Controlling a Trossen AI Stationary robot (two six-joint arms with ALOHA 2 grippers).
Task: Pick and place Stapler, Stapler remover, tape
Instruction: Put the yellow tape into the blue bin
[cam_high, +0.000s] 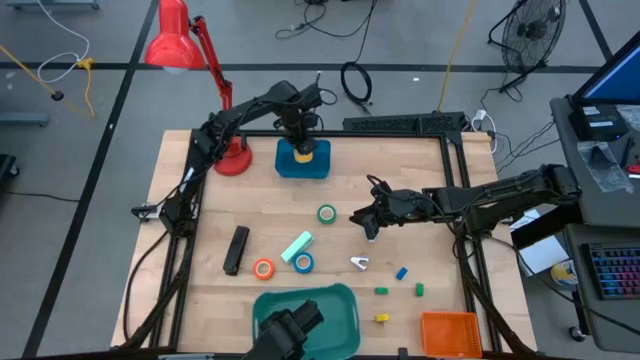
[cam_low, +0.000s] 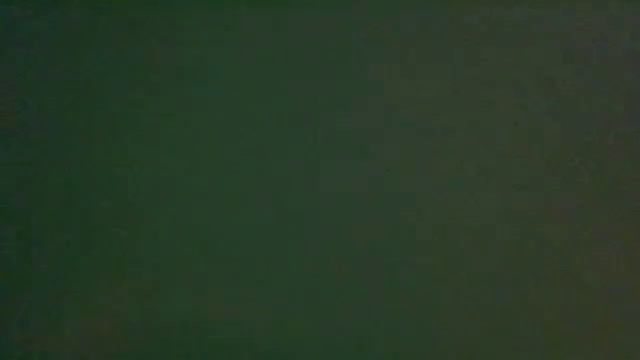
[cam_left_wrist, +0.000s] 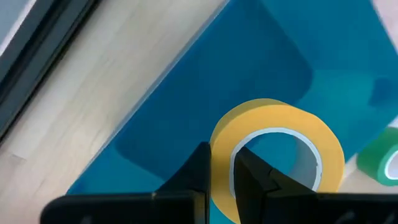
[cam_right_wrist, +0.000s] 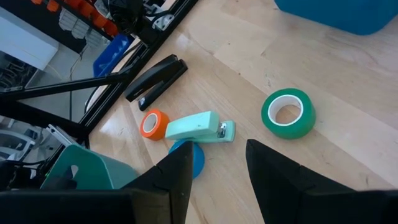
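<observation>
Two arms are out over my tabletop (cam_high: 400, 170). Taking the blue bin (cam_high: 303, 160) as landmark: my left tool (cam_left_wrist: 219, 177) hangs right over it, clenched on the yellow tape roll (cam_left_wrist: 283, 146), one finger through the roll's open centre. I judge this the placing step for that roll; next I'd lower it and let go inside the bin. My right tool (cam_right_wrist: 219, 163) hovers out from the bin toward the middle of the tabletop, fingers spread and empty. The black stapler (cam_high: 236, 249) lies well away from the bin near the green tray (cam_high: 340, 300). Nearer the bin sits the green tape roll (cam_high: 327, 213); the orange roll (cam_high: 264, 268) and blue roll (cam_high: 303, 262) lie beyond, flanking the mint-green stapler (cam_high: 296, 246).
</observation>
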